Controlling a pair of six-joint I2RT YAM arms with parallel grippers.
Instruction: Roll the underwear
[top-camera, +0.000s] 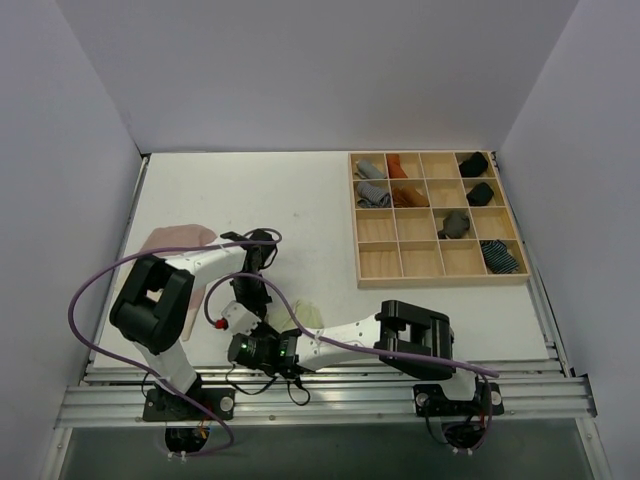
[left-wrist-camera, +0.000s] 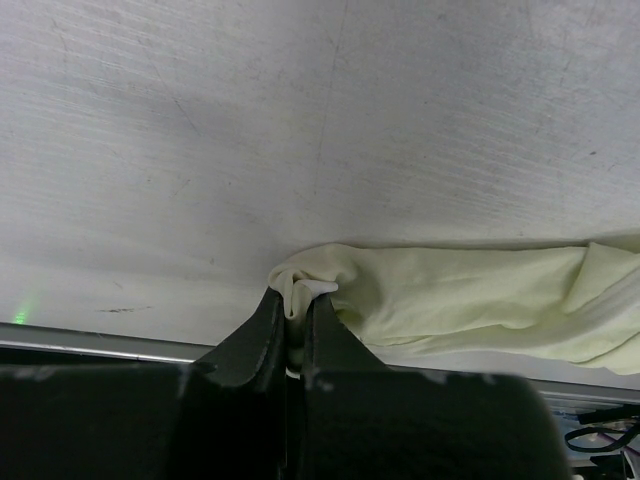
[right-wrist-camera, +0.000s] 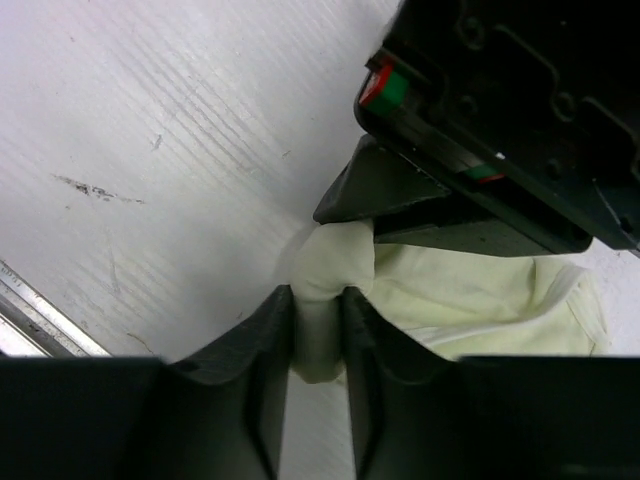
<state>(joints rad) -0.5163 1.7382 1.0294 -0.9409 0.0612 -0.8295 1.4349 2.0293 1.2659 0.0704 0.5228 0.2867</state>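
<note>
The pale yellow-green underwear (top-camera: 302, 315) lies crumpled near the table's front edge. It also shows in the left wrist view (left-wrist-camera: 470, 300) and the right wrist view (right-wrist-camera: 470, 300). My left gripper (top-camera: 256, 318) (left-wrist-camera: 297, 305) is shut on its left corner. My right gripper (top-camera: 262, 337) (right-wrist-camera: 318, 310) is shut on a bunched fold of the same cloth, right beside the left gripper's fingers (right-wrist-camera: 400, 195). The dusty pink underwear (top-camera: 175, 240) lies flat at the left, partly hidden under my left arm.
A wooden compartment tray (top-camera: 437, 283) stands at the back right, holding grey, rust, black and blue-striped rolls. The metal rail (top-camera: 400, 385) runs along the table's front edge, close to both grippers. A purple cable (top-camera: 100, 275) loops over the left arm.
</note>
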